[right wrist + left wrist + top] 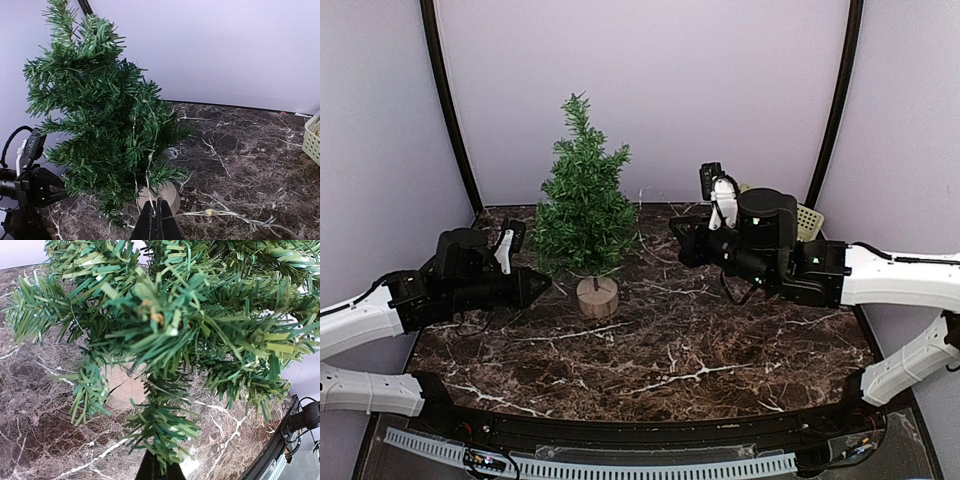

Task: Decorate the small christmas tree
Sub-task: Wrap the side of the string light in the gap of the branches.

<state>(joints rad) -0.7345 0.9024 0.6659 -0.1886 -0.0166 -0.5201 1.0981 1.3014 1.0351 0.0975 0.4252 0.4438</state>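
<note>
Top external view: the small christmas tree (585, 205) stands upright on the dark marble table (650, 360), at about 11 o'clock from the table's middle, well clear of the back wall. Its pale stump base (597, 296) rests on the marble. The left gripper (542, 288) lies at 9 o'clock of the base, its closed tip under the lowest branches on that side. The right gripper (674, 232) sits at 2 o'clock of the base, just beside the foliage, with its jaws together. A pale basket (808, 222) shows behind the right arm, at 3 o'clock of the tree.

Left wrist view: the tree's (165, 325) bristly branches fill the upper frame. The stump base (122, 387) shows through them just below centre, and veined table (40, 430) lies at 8 o'clock. The left gripper (150, 471) is at 6 o'clock with its fingers pressed shut. A hanging sprig covers the tips, so I cannot tell whether anything is pinched.

Right wrist view: the tree (100, 125) leans across the left half, with the base (172, 197) at its foot. The right gripper (156, 220), at 6 o'clock, is clamped on a thin light wire (210, 212). One strand climbs into the branches and another trails along the table (250, 150) toward 4 o'clock. The left gripper (59, 189) points in from 8 o'clock. The basket (312, 137) shows at 3 o'clock.
</note>
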